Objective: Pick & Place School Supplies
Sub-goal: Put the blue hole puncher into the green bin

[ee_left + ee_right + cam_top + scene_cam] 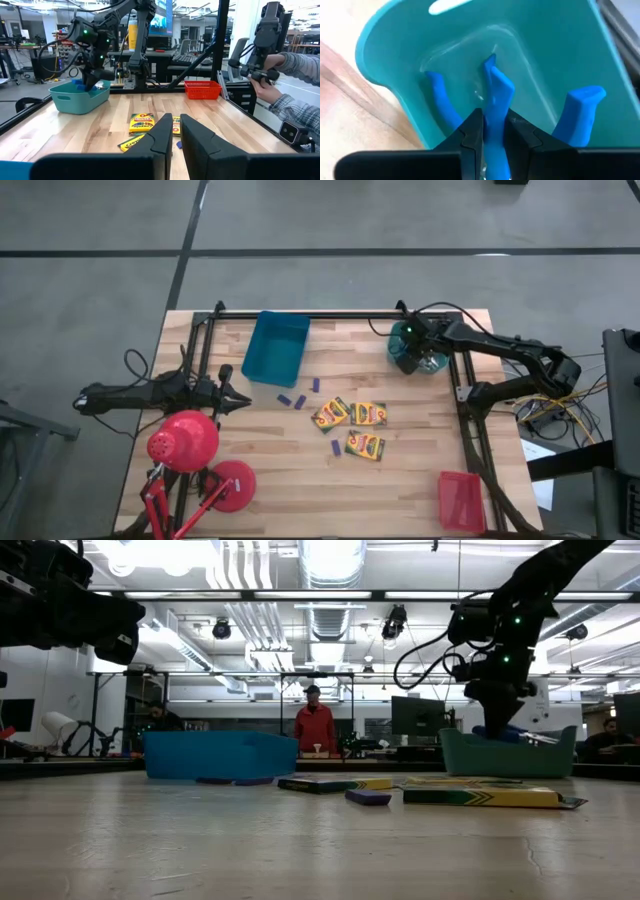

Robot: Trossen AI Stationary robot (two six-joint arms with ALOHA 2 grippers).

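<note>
Your overhead view is evenly lit, with soft, short shadows beside the red desk lamp (184, 442) and the blue tray (275, 346) on the pale wooden table (400, 480). At table height you look straight into bright ceiling strip lights (330, 560) that flare white, so both arms read as dark silhouettes and the near tabletop blurs. Your left wrist view is clear farther off, but its own fingers (160, 142) are soft. In the right wrist view, glare streaks the teal tray (555, 55) and everything sits close and slightly blurred.
</note>
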